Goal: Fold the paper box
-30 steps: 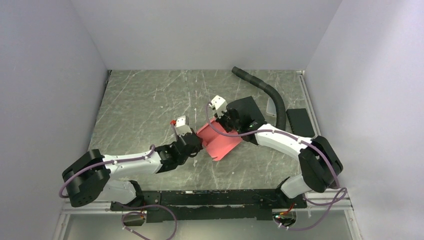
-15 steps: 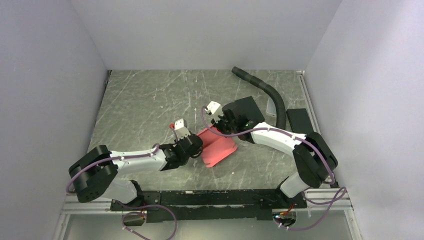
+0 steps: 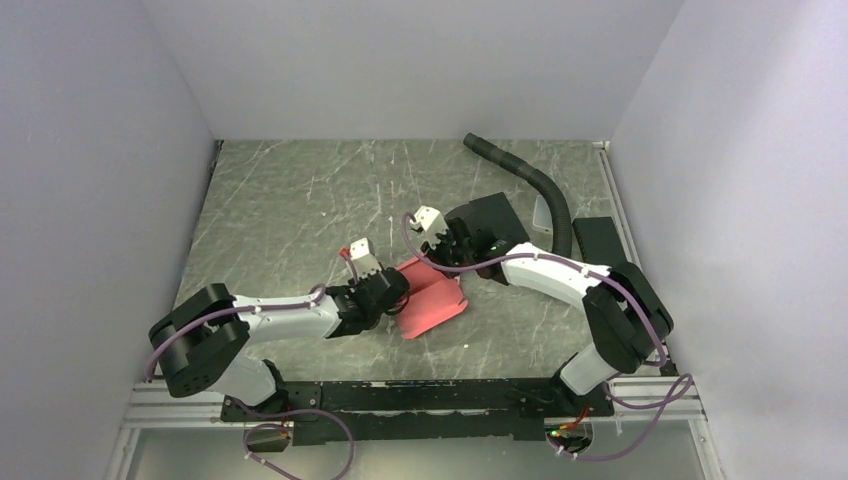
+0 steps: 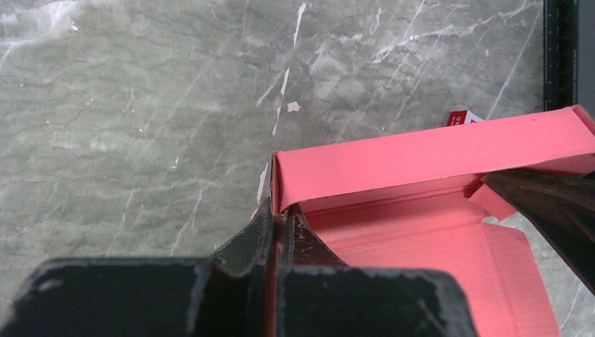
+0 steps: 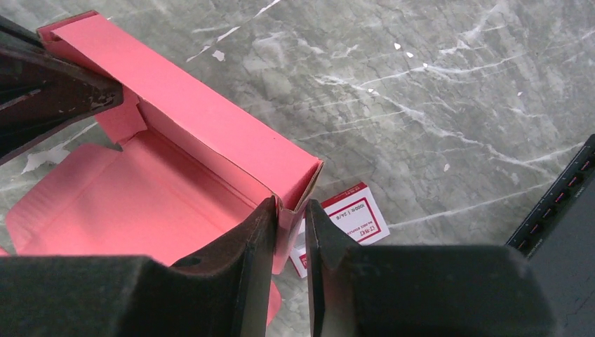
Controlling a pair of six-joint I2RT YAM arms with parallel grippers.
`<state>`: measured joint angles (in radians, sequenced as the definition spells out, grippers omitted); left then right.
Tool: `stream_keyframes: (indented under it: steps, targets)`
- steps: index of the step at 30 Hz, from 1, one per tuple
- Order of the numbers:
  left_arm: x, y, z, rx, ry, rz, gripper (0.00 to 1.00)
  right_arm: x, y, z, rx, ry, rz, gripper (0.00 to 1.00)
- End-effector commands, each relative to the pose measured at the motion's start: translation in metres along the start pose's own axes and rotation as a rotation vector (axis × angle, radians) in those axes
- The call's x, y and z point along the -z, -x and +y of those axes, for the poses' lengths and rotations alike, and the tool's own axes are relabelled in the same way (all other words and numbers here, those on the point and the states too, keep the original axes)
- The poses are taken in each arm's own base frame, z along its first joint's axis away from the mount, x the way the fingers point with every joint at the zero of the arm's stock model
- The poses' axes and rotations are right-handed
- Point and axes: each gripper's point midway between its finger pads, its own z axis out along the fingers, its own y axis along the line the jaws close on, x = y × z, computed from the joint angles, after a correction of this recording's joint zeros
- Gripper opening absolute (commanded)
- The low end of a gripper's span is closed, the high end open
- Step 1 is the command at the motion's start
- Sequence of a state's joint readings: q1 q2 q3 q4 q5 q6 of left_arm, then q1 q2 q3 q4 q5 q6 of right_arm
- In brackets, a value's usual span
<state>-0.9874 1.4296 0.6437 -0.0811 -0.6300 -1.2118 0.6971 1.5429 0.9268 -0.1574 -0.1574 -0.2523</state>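
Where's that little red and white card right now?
In the right wrist view the card lies on the table, partly hidden behind the corner of the paper box between the right gripper's open fingers.

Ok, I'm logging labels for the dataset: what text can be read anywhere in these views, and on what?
"1000" and "24/6", as best I can read: on the red-and-white card beside the paper box, right wrist view.
The card's smaller print: too small to read.
The paper box: no print visible.
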Motion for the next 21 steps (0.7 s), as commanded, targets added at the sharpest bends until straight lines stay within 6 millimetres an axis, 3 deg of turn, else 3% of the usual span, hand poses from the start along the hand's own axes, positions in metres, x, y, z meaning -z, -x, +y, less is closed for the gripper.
stream_keyframes:
  steps: [1,10,21]
  targets:
    - [-0.006,0.014,0.003,-0.015,0.041,-0.075,0.00,-0.004,0.007,-0.007,-0.040,-0.011,-0.036,0.25]
    - [-0.005,0.020,0.016,-0.083,0.127,-0.147,0.00,-0.008,-0.001,-0.004,-0.109,0.009,-0.082,0.28]
    - [-0.007,0.018,0.023,-0.134,0.183,-0.185,0.00,-0.003,0.008,-0.005,-0.093,-0.004,-0.215,0.31]
